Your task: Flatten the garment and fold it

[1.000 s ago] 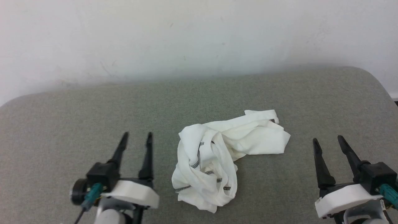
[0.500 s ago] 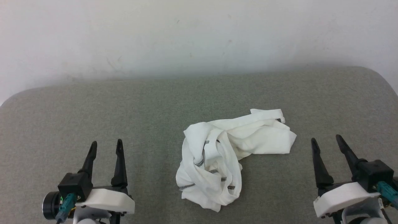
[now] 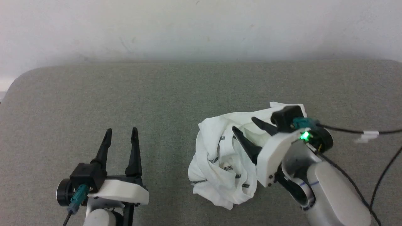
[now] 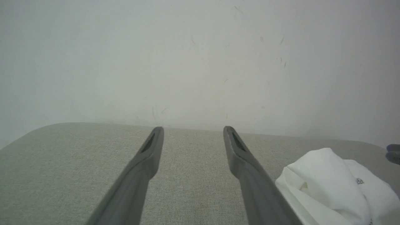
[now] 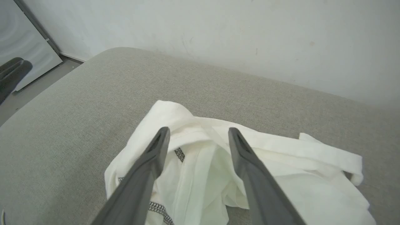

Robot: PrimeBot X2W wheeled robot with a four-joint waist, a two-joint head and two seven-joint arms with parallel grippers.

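The garment (image 3: 220, 163) is a crumpled white heap with grey stitched seams, lying right of centre on the grey padded surface (image 3: 125, 94). My right gripper (image 3: 243, 124) hangs open above the heap, its two dark fingers pointing toward the upper left. The right wrist view shows the garment (image 5: 200, 162) directly beneath the spread fingers, nothing between them. My left gripper (image 3: 122, 130) stands open at the lower left, well clear of the cloth. In the left wrist view the garment (image 4: 331, 181) sits at the lower right, beside the gripper (image 4: 192, 128).
A white wall (image 3: 201, 28) rises behind the surface's rounded far edge. Black cables (image 3: 351, 131) trail from my right wrist toward the right. Bare grey surface spreads to the left and behind the heap. A pale panel (image 5: 18, 40) and floor lie past the left edge.
My right arm has swung in from the lower right to above the heap. The left gripper has drifted slightly. The camera has shifted, moving the whole scene rightward.
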